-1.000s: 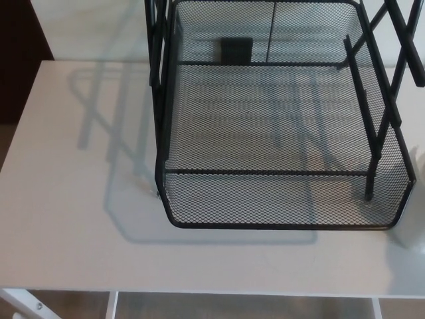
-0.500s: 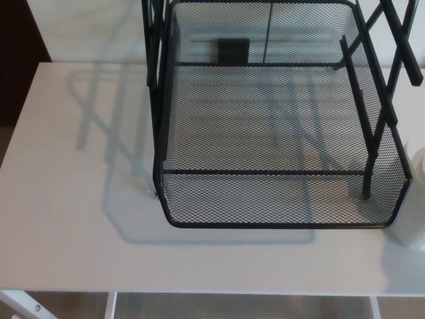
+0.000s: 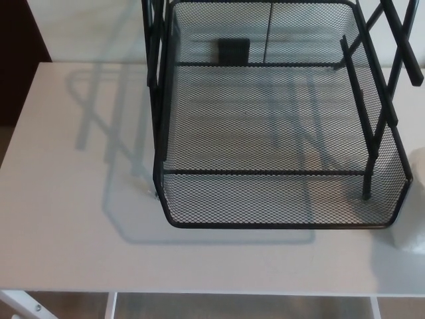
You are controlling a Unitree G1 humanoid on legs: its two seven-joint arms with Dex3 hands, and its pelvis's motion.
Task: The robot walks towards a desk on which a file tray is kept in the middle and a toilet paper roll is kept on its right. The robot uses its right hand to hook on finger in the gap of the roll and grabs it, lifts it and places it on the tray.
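Note:
A black wire-mesh file tray (image 3: 199,222) stands on the white desk (image 3: 60,199), filling the upper middle and right of the head view. Its lower tier holds nothing, and black struts rise at its sides to an upper tier cut off by the frame's top. At the right edge, just past the tray's front right corner, a sliver of the white toilet paper roll (image 3: 418,166) shows, with most of it out of frame. Neither of my hands shows.
The desk's front edge (image 3: 199,293) runs along the bottom, with its white frame and the floor below. A dark panel (image 3: 16,60) stands beyond the desk's left side. A small black block (image 3: 234,50) shows behind the tray's back mesh.
The whole view has shifted slightly, so the camera moved. A bit more of the roll shows at the right edge than a second ago.

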